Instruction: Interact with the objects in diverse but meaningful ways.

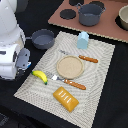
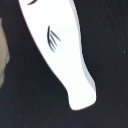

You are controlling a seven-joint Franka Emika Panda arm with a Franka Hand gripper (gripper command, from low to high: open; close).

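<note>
Closest to the exterior camera lies the yellow-orange rectangular slab (image 1: 66, 99) on the woven placemat (image 1: 102, 70), its long axis running diagonally, just below the round beige plate (image 1: 70, 67) at the mat's middle. Beside that plate toward the exterior view's left, the yellow banana (image 1: 40, 76) lies slanted with its dark tip pointing to the mat's edge, and the pale blue carton (image 1: 83, 39) stands upright above the plate. Near the banana hangs the gripper (image 1: 23, 61), but I cannot tell how its jaws stand; the wrist view shows only a white-and-blue tube (image 2: 62, 50) lying diagonally on a dark surface.
</note>
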